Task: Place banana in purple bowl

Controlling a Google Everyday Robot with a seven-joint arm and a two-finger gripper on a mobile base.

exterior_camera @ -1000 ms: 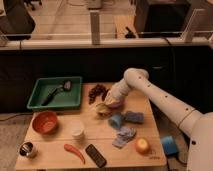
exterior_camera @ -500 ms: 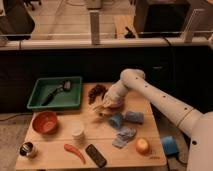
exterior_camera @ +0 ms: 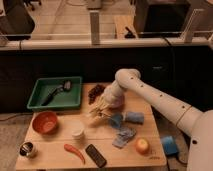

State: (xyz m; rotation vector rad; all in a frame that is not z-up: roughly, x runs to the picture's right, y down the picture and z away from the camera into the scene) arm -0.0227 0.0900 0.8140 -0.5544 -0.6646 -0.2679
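Starting at the front edge of the wooden table (exterior_camera: 107,145): a small dark can (exterior_camera: 27,149) sits in the lower-left corner; to its right is a curved red-orange vegetable (exterior_camera: 75,152), and just beside that a black remote-looking thing (exterior_camera: 96,155). Over on the lower right there's a round orange-yellow fruit (exterior_camera: 142,146), and a blue sponge (exterior_camera: 169,145) at the table's right edge; can't tell if it's fully on the table. A crumpled grey-blue cloth (exterior_camera: 124,136) lies just left of the fruit.

One row back: an orange bowl (exterior_camera: 45,122) on the left and a little white cup (exterior_camera: 77,133) near it; right of centre there's a blue object (exterior_camera: 116,120) with a paler blue one (exterior_camera: 135,118) just beside it.

Dead centre is the gripper (exterior_camera: 101,110), pointing down and to the left off the end of the white arm (exterior_camera: 155,100), which reaches in from the right side of the frame. It looks clamped around the banana (exterior_camera: 94,115), so the pale yellow fruit sticks out of it just above the table, between the white cup and the blue object. The purple bowl (exterior_camera: 120,104) is right behind it, a bit up and to the right, half hidden by the arm; the banana is close to the bowl but not in it.

Further back, a dark bunch of grapes (exterior_camera: 95,92) sits left of the bowl; the green tray (exterior_camera: 40,95) takes the upper-left corner of the table with a black utensil (exterior_camera: 56,91) lying in it. Behind everything, a dark partition (exterior_camera: 60,62) topped with a pale rail (exterior_camera: 75,43).
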